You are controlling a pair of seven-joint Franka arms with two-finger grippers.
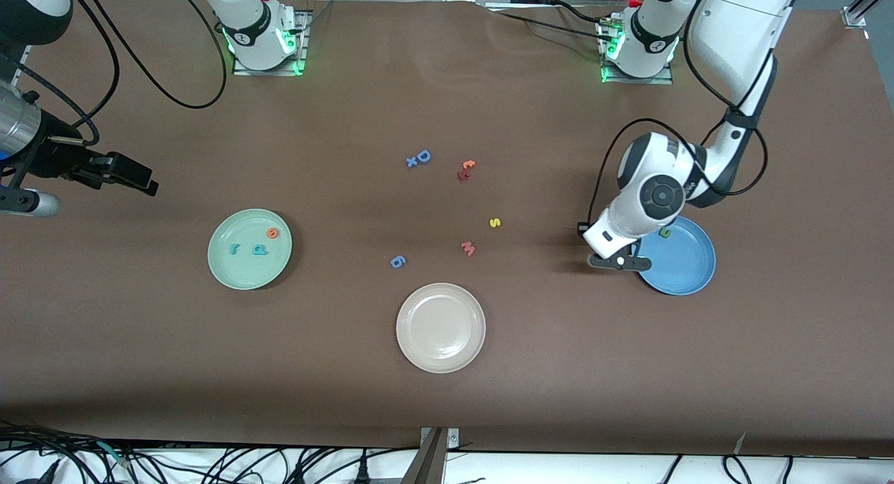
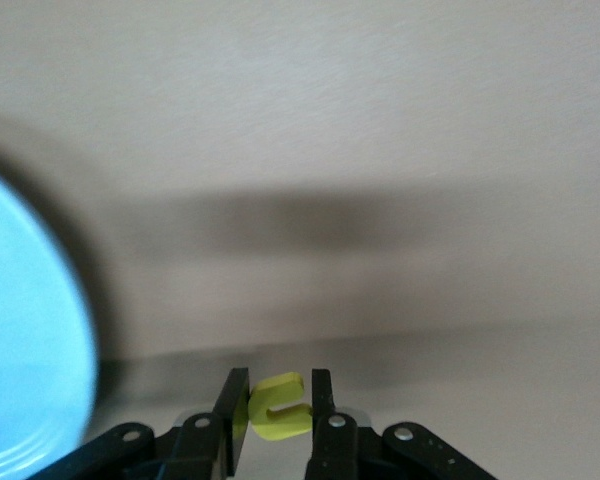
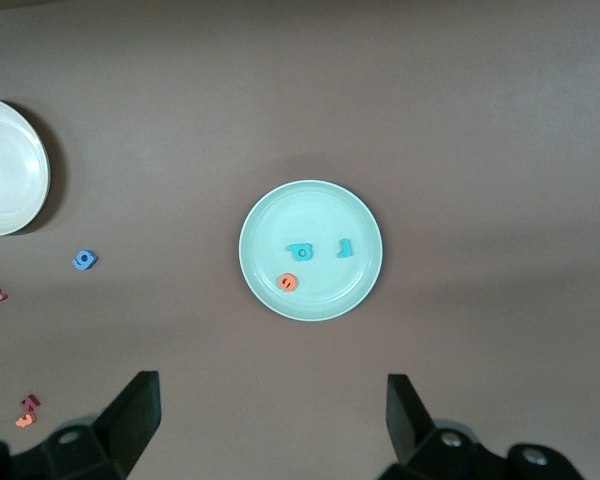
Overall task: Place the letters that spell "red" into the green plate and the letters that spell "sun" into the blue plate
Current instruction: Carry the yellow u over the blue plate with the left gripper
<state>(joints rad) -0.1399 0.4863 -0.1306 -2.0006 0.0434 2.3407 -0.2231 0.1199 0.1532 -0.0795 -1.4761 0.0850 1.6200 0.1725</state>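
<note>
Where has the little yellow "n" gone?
The yellow n is pinched in the left gripper, just above the table beside the blue plate at the left arm's end.

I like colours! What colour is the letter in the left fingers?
Yellow letter, seen best in the left wrist view.

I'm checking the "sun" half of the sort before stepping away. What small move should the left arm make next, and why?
Probably carry the left end effector sideways until it is over the blue plate, then release. It is shut on the yellow n just beside the plate's rim, where the green u already lies. The yellow s is on the table.
</note>
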